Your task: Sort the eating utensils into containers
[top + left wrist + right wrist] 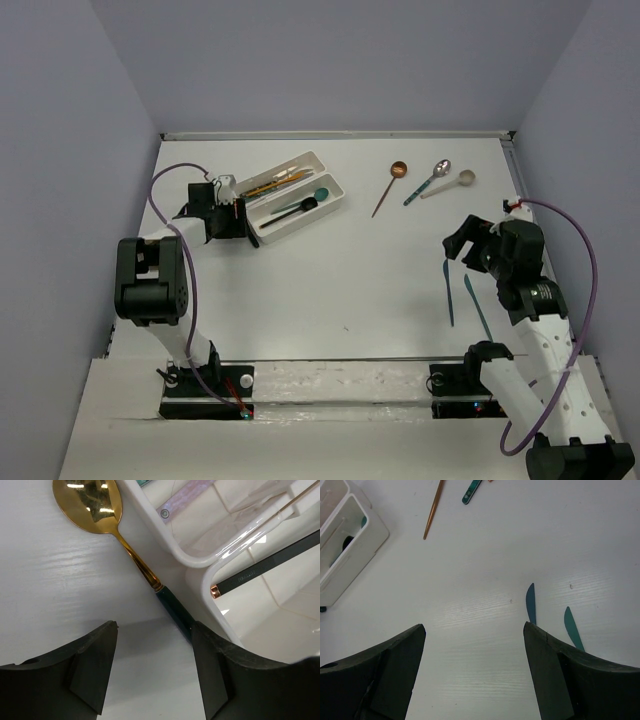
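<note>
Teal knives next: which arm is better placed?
Right. The right pincer hovers open beside both teal knives; the left pincer is across the table by the trays, over a gold spoon.

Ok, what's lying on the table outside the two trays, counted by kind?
Spoons: 4 (copper spoon, silver spoon, cream spoon, gold spoon)
Knives: 2 (teal knife, second teal knife)
Total: 6

I see my left arm (150,285) and right arm (530,300) as white links joined by chunky black housings, each trailing a looping purple cable (152,195). The left gripper (152,627) and right gripper (474,626) end in matte black wedges
</note>
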You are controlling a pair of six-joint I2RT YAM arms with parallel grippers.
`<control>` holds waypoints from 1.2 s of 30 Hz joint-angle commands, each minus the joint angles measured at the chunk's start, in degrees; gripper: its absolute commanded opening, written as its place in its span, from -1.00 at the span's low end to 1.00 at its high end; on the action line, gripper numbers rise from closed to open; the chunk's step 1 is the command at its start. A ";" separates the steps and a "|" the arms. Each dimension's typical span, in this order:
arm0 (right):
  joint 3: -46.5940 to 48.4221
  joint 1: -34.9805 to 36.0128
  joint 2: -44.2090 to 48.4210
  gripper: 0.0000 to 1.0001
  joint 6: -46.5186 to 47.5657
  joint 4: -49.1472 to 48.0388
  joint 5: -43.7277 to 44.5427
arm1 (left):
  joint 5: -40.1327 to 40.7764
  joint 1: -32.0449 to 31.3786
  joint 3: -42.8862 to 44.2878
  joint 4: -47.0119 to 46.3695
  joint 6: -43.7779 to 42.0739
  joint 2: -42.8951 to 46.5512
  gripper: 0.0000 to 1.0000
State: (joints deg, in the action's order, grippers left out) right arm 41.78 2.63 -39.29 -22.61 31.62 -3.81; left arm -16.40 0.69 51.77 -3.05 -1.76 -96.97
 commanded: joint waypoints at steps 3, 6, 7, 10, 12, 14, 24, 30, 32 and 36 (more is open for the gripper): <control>-0.56 -0.35 1.23 0.70 0.99 -2.52 0.47 | 0.06 -0.42 0.52 -1.96 3.26 1.35 0.43; -0.56 -0.35 1.76 0.70 0.99 -2.53 0.56 | 1.46 -0.34 1.05 -1.08 3.25 -0.24 0.44; -0.56 -0.35 2.11 0.70 0.99 -2.61 0.74 | 2.33 -0.42 1.23 -0.91 3.17 -0.50 0.44; -0.56 -0.35 2.46 0.70 0.99 -2.52 0.74 | 4.01 -0.42 1.58 -0.38 2.73 -1.12 0.45; -0.64 -0.35 2.46 0.70 0.90 -2.52 0.82 | 5.94 -0.42 1.93 -0.47 2.81 -1.20 0.47; -0.65 -0.35 2.37 0.70 0.73 -2.52 0.91 | 8.22 -2.27 2.11 -0.73 2.82 -1.38 0.54; -0.82 -0.35 2.99 0.70 0.46 -2.61 1.62 | 15.43 -3.50 2.46 -2.13 2.38 -3.40 0.51; -0.82 -0.35 3.60 0.70 0.64 -2.52 1.70 | 15.79 -3.41 1.41 -1.96 2.02 -3.93 0.19; -0.91 -0.35 3.95 0.70 0.64 -2.52 1.88 | 17.79 -3.24 1.67 -0.65 2.02 -5.15 0.14; -0.82 -0.35 4.04 0.71 0.81 -2.52 1.97 | 14.31 -2.45 1.67 -0.73 2.29 -4.81 0.13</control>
State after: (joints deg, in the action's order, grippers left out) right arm 41.21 2.63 -35.99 -22.46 31.55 -2.74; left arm -0.56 -2.48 53.52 -5.91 0.23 -100.36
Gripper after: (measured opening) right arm 0.851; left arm 0.570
